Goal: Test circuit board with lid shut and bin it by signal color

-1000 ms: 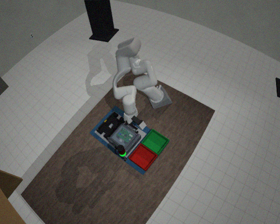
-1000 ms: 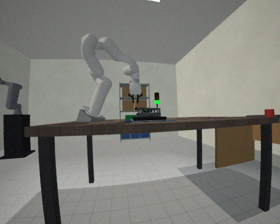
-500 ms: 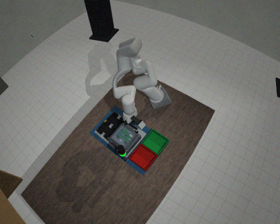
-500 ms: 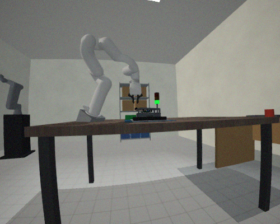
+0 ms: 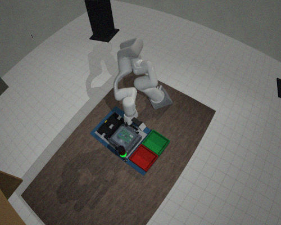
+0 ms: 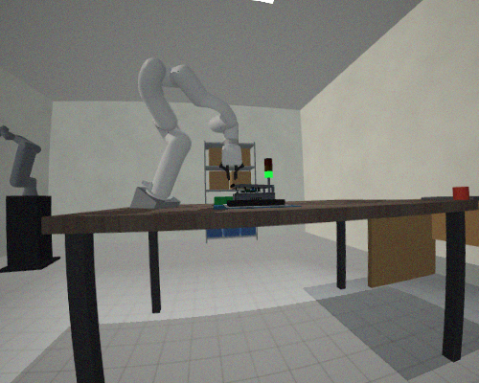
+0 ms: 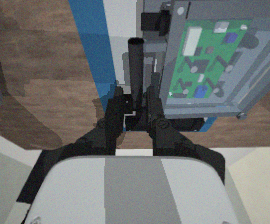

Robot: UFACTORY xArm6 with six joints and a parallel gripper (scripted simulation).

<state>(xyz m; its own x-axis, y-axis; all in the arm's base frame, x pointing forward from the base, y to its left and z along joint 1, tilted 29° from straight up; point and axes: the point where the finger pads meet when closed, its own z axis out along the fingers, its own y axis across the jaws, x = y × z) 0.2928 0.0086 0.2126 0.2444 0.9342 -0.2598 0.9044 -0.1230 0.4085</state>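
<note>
The green circuit board (image 7: 211, 60) lies in the tester (image 5: 125, 138) under its see-through lid, white connector end toward the top of the wrist view. The lid looks shut and flat. Its black bar handle (image 7: 135, 65) runs along the lid's left edge, with a small black block (image 7: 153, 21) just past its far end. The signal tower (image 5: 122, 153) glows green; it also shows in the exterior view (image 6: 268, 174). My gripper (image 7: 135, 96) hovers above the near end of the handle, fingers narrowed with nothing between them. From the side it (image 6: 230, 178) stands a little above the tester.
The green bin (image 5: 155, 142) and the red bin (image 5: 143, 157) stand side by side on the blue mat right of the tester. The black tray (image 5: 110, 126) lies left of the tester. A red cup (image 6: 460, 192) stands at the table's far end.
</note>
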